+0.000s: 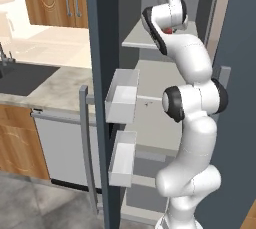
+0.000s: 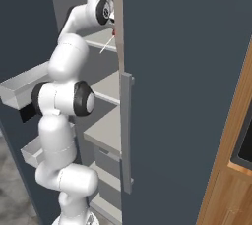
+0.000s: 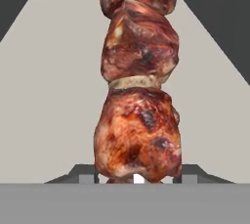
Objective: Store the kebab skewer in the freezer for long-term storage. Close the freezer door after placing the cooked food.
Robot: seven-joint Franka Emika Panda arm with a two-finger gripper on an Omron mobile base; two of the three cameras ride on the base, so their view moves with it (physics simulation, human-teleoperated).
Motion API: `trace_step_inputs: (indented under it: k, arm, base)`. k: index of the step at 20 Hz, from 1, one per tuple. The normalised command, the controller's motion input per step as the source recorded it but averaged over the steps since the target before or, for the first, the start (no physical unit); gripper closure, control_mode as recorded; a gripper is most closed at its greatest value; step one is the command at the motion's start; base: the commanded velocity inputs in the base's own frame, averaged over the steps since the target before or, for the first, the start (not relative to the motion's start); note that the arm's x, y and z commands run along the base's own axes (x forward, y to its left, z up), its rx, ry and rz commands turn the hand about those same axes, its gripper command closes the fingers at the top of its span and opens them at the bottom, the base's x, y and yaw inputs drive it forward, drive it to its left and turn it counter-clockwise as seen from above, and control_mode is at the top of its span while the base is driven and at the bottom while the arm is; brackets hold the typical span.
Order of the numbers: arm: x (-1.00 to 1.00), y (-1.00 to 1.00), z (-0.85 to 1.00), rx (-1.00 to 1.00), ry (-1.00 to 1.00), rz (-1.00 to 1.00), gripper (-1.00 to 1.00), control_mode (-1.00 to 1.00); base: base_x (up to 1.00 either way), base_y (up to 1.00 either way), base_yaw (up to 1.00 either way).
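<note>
Freezer [image 1: 150, 118]: tall slate-grey unit, interior exposed, grey shelves stepping down inside
Freezer door [image 1: 102, 73]: swung wide open, edge-on in the left base view, two white bins [image 1: 122, 95] on its inner side
Arm: reaches up into the compartment, hand over an upper shelf [image 2: 101, 37]
Gripper [image 3: 138, 178]: fingertips sit close on either side of the lowest meat chunk, clamped on the food
Kebab skewer [image 3: 139, 91]: held in the gripper above the pale shelf floor, chunks stacked away from the camera; its thin stick [image 2: 106, 46] slants down over the upper shelf
</note>
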Motion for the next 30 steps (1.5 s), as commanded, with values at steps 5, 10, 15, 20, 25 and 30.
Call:
trace_step_inputs:
  k: [5, 10, 15, 20, 25, 30]
  arm:
    - [0.16, -0.02, -0.22, 0.00, -0.08, 0.02, 1.00, -1.00]
    - [0.00, 0.00, -0.27, 0.00, -0.09, 0.03, 1.00, -1.00]
    - [0.00, 0.00, -0.08, 0.00, -0.02, 0.01, -1.00, -1.00]
    - [0.00, 0.00, 0.00, 0.00, 0.00, 0.00, -1.00, -1.00]
    - [0.00, 0.00, 0.00, 0.00, 0.00, 0.00, -1.00, -1.00]
    - [0.00, 0.00, 0.00, 0.00, 0.00, 0.00, -1.00, -1.00]
  base:
    - [0.00, 0.00, 0.00]
    - [0.00, 0.00, 0.00]
    - [0.00, 0.00, 0.00]
    - [0.00, 0.00, 0.00]
    - [0.00, 0.00, 0.00]
    - [0.00, 0.00, 0.00]
